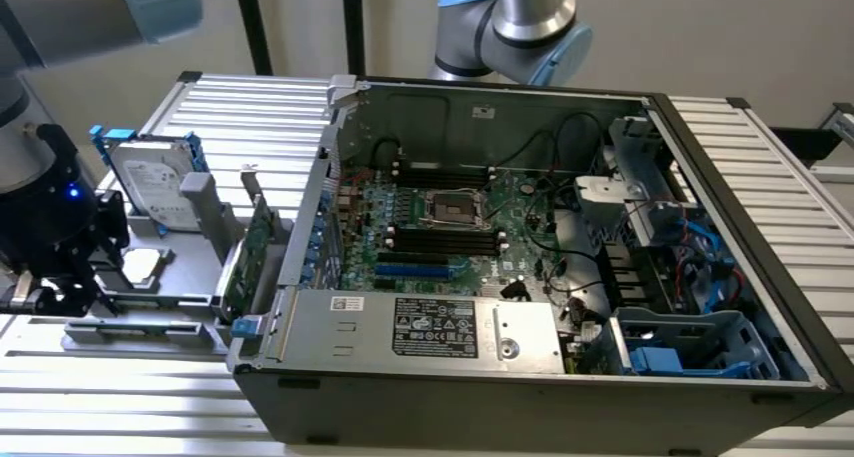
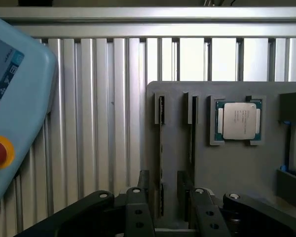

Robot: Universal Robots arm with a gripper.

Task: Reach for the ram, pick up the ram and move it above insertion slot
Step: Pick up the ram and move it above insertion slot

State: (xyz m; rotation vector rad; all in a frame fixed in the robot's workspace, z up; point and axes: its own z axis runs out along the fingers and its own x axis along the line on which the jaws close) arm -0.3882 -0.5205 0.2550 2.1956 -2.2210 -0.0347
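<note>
In the wrist view, two thin sticks stand edge-on in narrow slots of a grey fixture (image 2: 177,103). The one I take for the ram (image 2: 161,148) runs straight into the gap between my fingers. A second stick (image 2: 192,133) stands just beside it. My gripper (image 2: 163,200) is open above the fixture, one dark finger on each side of the ram's line, touching nothing. In the exterior view, my gripper (image 1: 40,287) hangs at the far left over the fixture. The black memory slots (image 1: 441,240) lie on the motherboard inside the open computer case (image 1: 534,372).
A processor chip (image 2: 237,121) sits in a pocket of the fixture. A hard drive (image 1: 150,182) and a green card (image 1: 251,252) stand upright between my gripper and the case wall. A light-blue pendant with a red button (image 2: 10,108) lies on the ribbed table.
</note>
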